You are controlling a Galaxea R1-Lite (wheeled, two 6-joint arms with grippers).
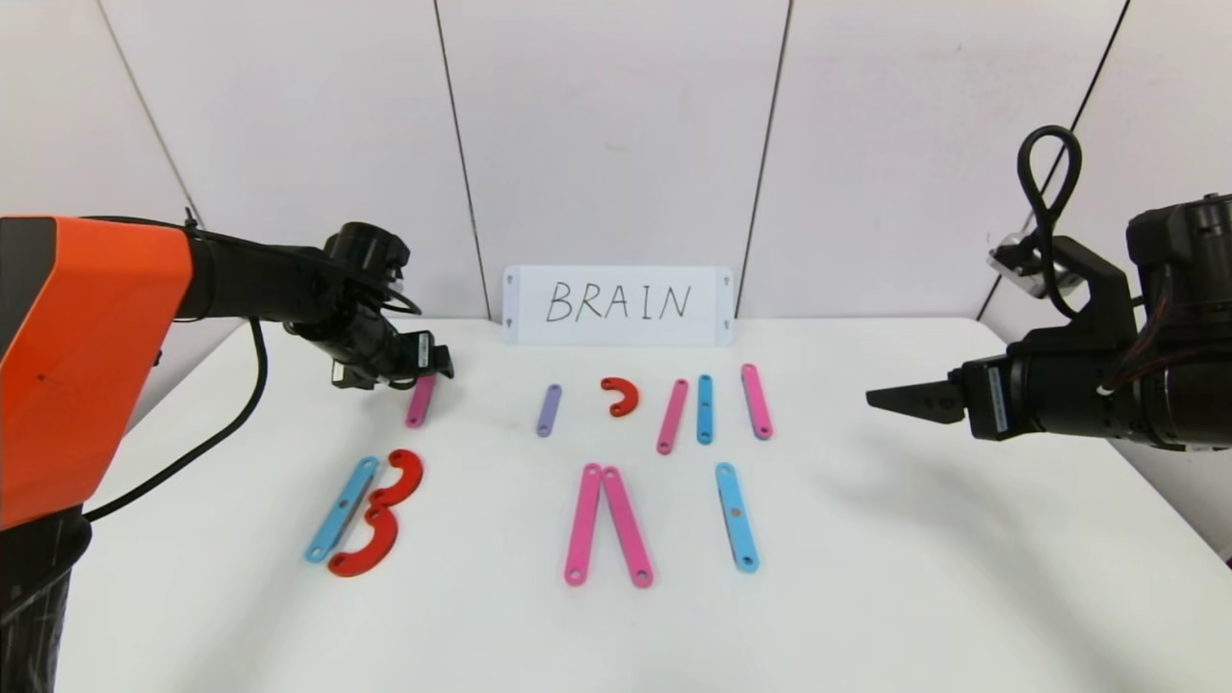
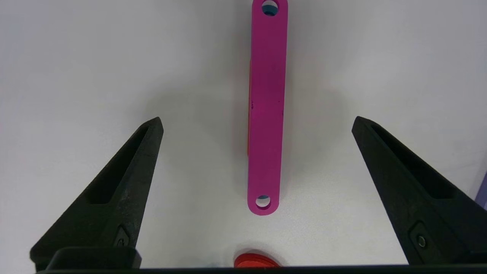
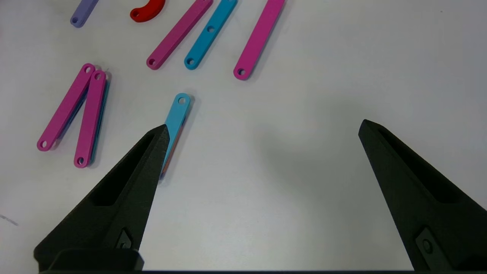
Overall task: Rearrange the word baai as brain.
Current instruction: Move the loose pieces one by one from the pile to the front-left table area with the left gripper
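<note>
From my head camera, the white card (image 1: pixel 618 304) propped against the back wall reads "BRAIN" in black handwriting. On the white table (image 1: pixel 866 577) lie flat plastic pieces with small holes at their ends. In the near row a light-blue bar (image 1: pixel 341 509) and two red hooks (image 1: pixel 380 515) form a B, two pink bars (image 1: pixel 606 525) meet at the top like an A without its crossbar, and a light-blue bar (image 1: pixel 736 517) stands alone as an I. In the far row are a purple bar (image 1: pixel 549 410), a red hook (image 1: pixel 621 396), a pink bar (image 1: pixel 672 416), a light-blue bar (image 1: pixel 705 409) and another pink bar (image 1: pixel 757 400). My left gripper (image 1: pixel 433 361) hangs over a short pink bar (image 1: pixel 421 400) at the far left; my right gripper (image 1: pixel 900 399) hovers at the right, well apart from the pieces.

My left wrist camera shows that pink bar (image 2: pixel 266 110) lying smooth and matt between my black, tapered fingers (image 2: pixel 121 182), which stand wide apart and touch nothing. A red edge (image 2: pixel 255 260) peeps in just beside the bar's near end.

My right wrist camera shows my right fingers (image 3: pixel 125 190) spread wide over bare table, holding nothing. One fingertip overlaps the lone light-blue bar (image 3: pixel 177 114). This view also reveals a blue layer under the paired pink bars (image 3: pixel 78 114), which the head view does not show.
</note>
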